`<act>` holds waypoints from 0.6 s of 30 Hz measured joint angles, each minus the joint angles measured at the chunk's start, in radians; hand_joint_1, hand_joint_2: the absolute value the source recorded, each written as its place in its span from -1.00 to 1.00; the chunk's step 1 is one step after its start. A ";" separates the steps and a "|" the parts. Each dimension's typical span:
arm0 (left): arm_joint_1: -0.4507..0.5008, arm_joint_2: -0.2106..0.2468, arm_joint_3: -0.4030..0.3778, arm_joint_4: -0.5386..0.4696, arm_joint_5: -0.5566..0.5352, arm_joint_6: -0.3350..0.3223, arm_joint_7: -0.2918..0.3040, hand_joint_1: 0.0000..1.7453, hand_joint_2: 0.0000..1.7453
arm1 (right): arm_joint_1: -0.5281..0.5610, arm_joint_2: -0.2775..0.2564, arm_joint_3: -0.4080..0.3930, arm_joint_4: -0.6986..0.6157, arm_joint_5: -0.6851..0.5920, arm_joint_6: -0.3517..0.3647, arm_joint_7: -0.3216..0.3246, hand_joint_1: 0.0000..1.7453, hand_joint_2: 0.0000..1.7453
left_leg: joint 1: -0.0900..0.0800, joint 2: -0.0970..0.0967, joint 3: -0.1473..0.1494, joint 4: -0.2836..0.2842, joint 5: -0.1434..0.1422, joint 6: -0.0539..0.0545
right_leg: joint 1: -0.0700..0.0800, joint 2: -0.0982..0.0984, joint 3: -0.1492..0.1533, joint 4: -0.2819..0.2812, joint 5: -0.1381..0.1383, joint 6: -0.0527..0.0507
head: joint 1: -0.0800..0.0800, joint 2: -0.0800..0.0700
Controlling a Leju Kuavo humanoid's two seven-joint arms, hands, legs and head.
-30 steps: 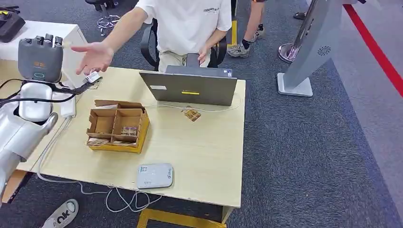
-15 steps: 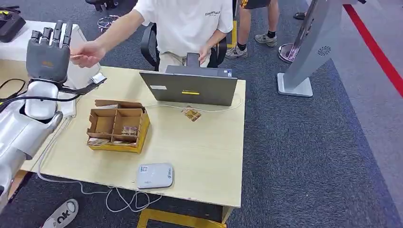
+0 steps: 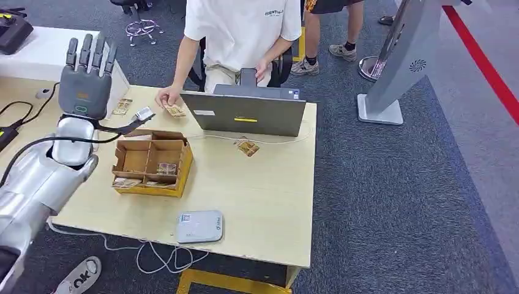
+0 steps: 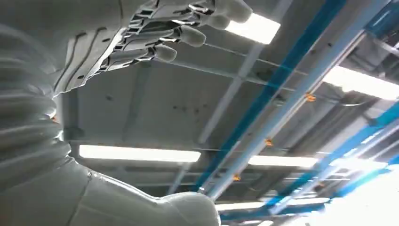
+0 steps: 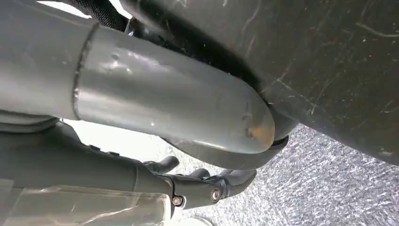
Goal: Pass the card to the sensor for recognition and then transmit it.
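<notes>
The silver left hand [image 3: 85,76] is raised at ten o'clock, fingers [image 3: 89,50] spread and empty; the person's hand [image 3: 165,98] sets the small brown patterned card [image 3: 175,111] on the pale wooden table [image 3: 257,190], apparently received; right hand's fingers [image 5: 197,176] curled, hold unclear

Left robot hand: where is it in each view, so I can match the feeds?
Head view: left robot hand raised at upper left, by the table's left end, fingers apart, empty.
Left wrist view: upper left, against the ceiling lights.
Right wrist view: faces the right robot hand and floor instead.
Shared landmark: grey carpet.
</notes>
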 joint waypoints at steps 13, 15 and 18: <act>0.534 -0.067 -0.003 -0.607 -0.001 -0.184 0.008 -1.00 1.00 | -0.001 0.016 -0.064 0.000 -0.066 0.000 0.032 -1.00 -1.00 | -0.003 0.002 -0.001 0.000 -0.002 0.000 | -0.003 0.003 -0.003 -0.001 -0.002 0.002 | 0.001 0.000; 0.601 -0.055 -0.022 -0.677 -0.001 -0.205 0.011 -1.00 1.00 | -0.001 0.018 -0.079 0.000 -0.063 0.000 0.032 -1.00 -1.00 | -0.003 0.003 -0.001 0.000 -0.002 0.000 | -0.003 0.003 -0.004 -0.001 -0.002 0.002 | 0.000 0.000; 0.677 -0.051 -0.050 -0.749 -0.001 -0.243 0.008 -1.00 1.00 | -0.002 0.021 -0.098 0.000 -0.064 0.000 0.032 -1.00 -1.00 | -0.002 0.002 -0.001 0.000 -0.002 0.000 | -0.003 0.001 -0.004 -0.001 -0.003 0.002 | 0.000 0.000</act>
